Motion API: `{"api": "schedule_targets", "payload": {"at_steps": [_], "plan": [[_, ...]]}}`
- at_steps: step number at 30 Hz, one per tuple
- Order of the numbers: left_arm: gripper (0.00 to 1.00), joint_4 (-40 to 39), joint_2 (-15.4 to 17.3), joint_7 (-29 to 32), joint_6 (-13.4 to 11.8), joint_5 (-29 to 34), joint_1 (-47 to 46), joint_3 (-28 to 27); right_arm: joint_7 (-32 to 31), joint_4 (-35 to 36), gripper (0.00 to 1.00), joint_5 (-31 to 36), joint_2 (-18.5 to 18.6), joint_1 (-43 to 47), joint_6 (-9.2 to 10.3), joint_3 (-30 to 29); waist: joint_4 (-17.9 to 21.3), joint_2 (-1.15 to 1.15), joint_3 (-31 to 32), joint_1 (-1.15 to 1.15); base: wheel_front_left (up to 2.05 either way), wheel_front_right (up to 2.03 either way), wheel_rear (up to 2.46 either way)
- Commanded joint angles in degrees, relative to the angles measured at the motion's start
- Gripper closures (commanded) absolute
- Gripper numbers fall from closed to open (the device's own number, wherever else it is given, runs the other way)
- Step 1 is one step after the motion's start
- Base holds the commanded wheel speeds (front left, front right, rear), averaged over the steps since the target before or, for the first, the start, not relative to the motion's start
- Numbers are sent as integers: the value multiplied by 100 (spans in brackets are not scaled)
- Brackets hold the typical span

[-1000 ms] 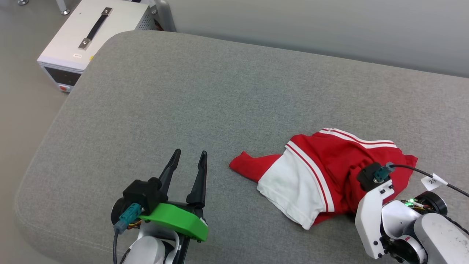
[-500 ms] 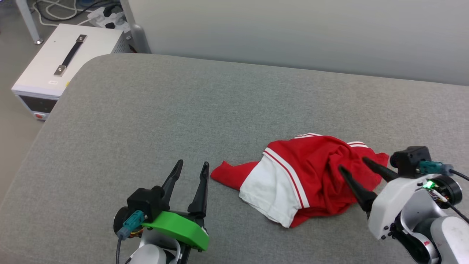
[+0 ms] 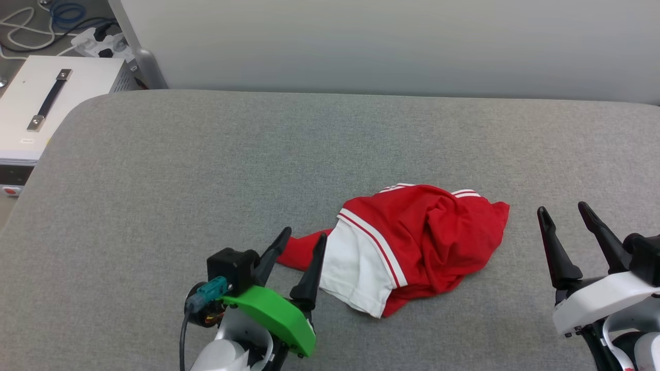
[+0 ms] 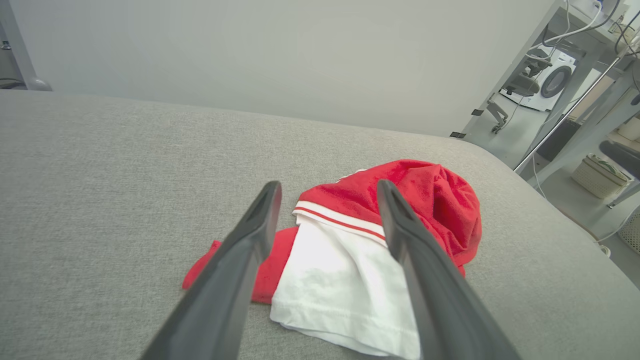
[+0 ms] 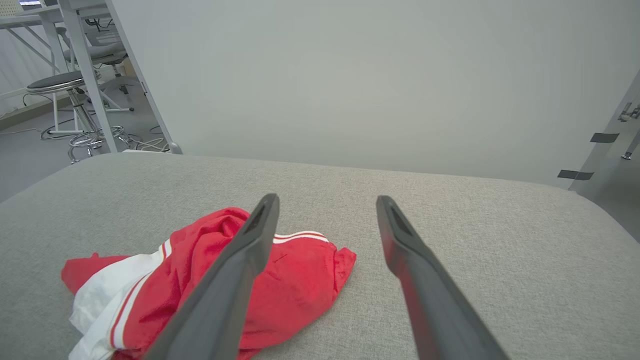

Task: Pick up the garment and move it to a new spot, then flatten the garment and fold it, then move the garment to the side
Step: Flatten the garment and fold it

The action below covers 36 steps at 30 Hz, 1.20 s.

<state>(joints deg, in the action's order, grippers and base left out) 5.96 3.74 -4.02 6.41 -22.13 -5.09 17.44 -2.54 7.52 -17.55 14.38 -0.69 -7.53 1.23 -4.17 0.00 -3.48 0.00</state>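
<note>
Right tool has let go of garment and pulled back, jaws apart. Garment lies crumpled on tabletop between tools; left tool apart too. Move looks done; flattening next.

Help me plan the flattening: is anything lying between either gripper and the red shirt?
Nothing visible does. The garment lies crumpled just ahead of the open left gripper. Only bare grey cushion separates it from the open right gripper, off its other side.
</note>
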Motion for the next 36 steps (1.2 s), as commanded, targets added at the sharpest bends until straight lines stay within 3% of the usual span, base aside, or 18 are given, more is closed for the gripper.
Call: {"api": "schedule_targets", "payload": {"at_steps": [1, 7, 13, 19, 32, 33, 34, 35, 36], "plan": [[0, -111, 42, 315, 8, -103, -68, 39, 66, -13, 0, 31, -71, 28, 4, -18, 20, 0, -29, 0, 0, 0, 0], [0, -652, 308, 2808, -374, -305, -246, 331, 81, 5, 0, 145, -173, 16, 4, -71, 68, 0, -150, 0, 0, 0, 0], [0, -853, 601, 4005, -628, -18, -428, 594, 126, 62, 0, 188, -223, -134, 4, 62, 254, 0, -387, 0, 0, 0, 0], [0, -455, 566, 4092, -816, 54, -562, 564, 171, 64, 0, 231, -158, -236, 4, 129, 432, 0, -644, 0, 0, 0, 0], [0, 438, 500, 3730, -910, 114, -872, 508, 347, 10, 0, 380, -207, -337, 4, 109, 589, 0, -888, 0, 0, 0, 0], [14, 521, 507, 3751, -887, 117, -884, 537, 354, 9, 0, 383, -211, -346, 4, 114, 595, 0, -906, 0, 0, 0, 0], [45, 577, 506, 3752, -871, 113, -897, 552, 361, 8, 0, 386, -213, -353, 4, 114, 596, 0, -919, 0, 0, 0, 0], [62, 647, 496, 3742, -855, 100, -912, 563, 370, 10, 0, 388, -216, -362, 4, 109, 599, 0, -942, 0, 0, 0, 0], [100, 705, 491, 3735, -834, 92, -925, 577, 375, 9, 0, 392, -219, -369, 4, 106, 601, 0, -954, 0, 0, 0, 0]]}}
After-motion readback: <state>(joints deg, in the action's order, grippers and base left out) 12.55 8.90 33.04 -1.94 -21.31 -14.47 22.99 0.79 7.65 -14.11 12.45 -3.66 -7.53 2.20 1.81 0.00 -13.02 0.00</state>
